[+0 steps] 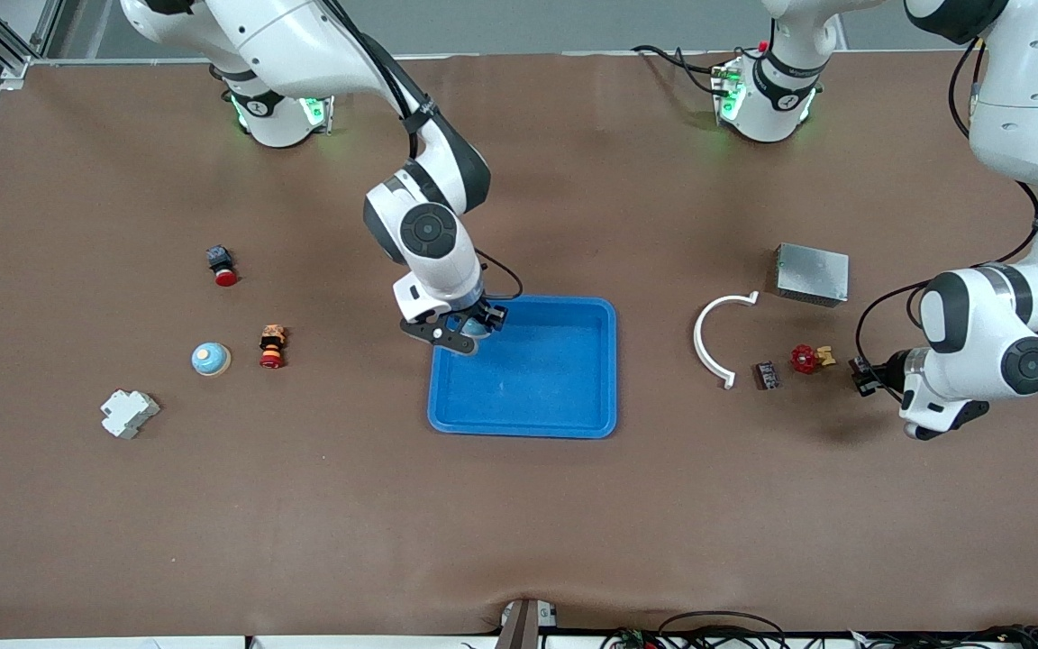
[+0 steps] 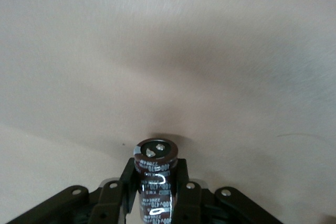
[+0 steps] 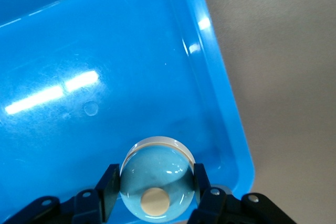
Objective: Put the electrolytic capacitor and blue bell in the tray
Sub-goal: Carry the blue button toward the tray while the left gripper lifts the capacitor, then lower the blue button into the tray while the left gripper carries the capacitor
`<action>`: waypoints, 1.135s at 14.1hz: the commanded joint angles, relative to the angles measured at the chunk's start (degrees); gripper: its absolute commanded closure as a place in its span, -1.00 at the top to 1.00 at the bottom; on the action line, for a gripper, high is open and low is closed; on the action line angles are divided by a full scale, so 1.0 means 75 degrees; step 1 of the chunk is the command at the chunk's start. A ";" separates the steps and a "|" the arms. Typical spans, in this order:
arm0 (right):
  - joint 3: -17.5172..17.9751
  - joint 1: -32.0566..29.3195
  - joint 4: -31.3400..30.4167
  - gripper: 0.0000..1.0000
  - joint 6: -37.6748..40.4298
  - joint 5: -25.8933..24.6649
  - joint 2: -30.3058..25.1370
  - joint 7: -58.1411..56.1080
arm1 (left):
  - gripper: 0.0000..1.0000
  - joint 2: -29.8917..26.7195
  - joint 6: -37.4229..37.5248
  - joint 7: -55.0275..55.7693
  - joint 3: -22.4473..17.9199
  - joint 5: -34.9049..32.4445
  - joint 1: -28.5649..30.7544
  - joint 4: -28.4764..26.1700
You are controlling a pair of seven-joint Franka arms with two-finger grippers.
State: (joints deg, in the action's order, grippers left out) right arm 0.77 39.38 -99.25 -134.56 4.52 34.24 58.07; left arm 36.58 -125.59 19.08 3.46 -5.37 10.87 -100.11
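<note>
My right gripper (image 1: 472,330) is shut on the blue bell (image 3: 157,178), a light blue dome with a tan button. It holds the bell low over the inside corner of the bright blue tray (image 1: 573,397), at the end toward the right arm. In the right wrist view the tray floor (image 3: 105,51) is bare under the bell. My left gripper (image 1: 863,375) is shut on the electrolytic capacitor (image 2: 156,170), a dark brown cylinder with white print. It holds the capacitor above bare table at the left arm's end, beside a red valve.
A second light blue dome (image 1: 211,359), two red-capped buttons (image 1: 223,266) (image 1: 272,347) and a white breaker (image 1: 129,413) lie toward the right arm's end. A white curved piece (image 1: 718,370), a metal box (image 1: 811,274), a small dark part (image 1: 766,375) and the red valve (image 1: 807,359) lie toward the left arm's end.
</note>
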 commanded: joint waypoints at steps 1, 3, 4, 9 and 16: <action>-0.0092 0.0140 0.0424 -1.00 0.0070 0.0030 0.0285 0.0202 | -1.00 -0.0108 0.0594 0.0174 0.0055 -0.0210 -0.0067 0.0444; -0.0091 0.0140 0.0506 -1.00 -0.0093 0.0042 0.0438 0.0249 | -1.00 -0.0236 0.1401 0.0453 0.0125 -0.0152 -0.0300 0.0819; -0.0091 0.0140 0.0507 -1.00 -0.0210 0.0053 0.0520 0.0261 | -1.00 -0.0364 0.1730 0.0885 0.0148 -0.0117 -0.0418 0.0937; -0.0091 0.0221 0.0671 -1.00 -0.0235 0.0030 0.0708 0.0273 | -1.00 -0.0577 0.1898 0.3847 0.0838 -0.0093 -0.1167 0.1359; -0.0127 0.0269 0.0671 -1.00 -0.0235 -0.0017 0.0848 0.0296 | -1.00 -0.0413 0.1898 0.7014 0.1238 -0.0023 -0.2713 0.1969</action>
State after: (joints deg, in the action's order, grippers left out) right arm 0.69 40.52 -95.47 -136.58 4.50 39.91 59.21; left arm 32.58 -112.51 66.65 12.79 -5.36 -6.48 -87.15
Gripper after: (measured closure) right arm 0.383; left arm 0.670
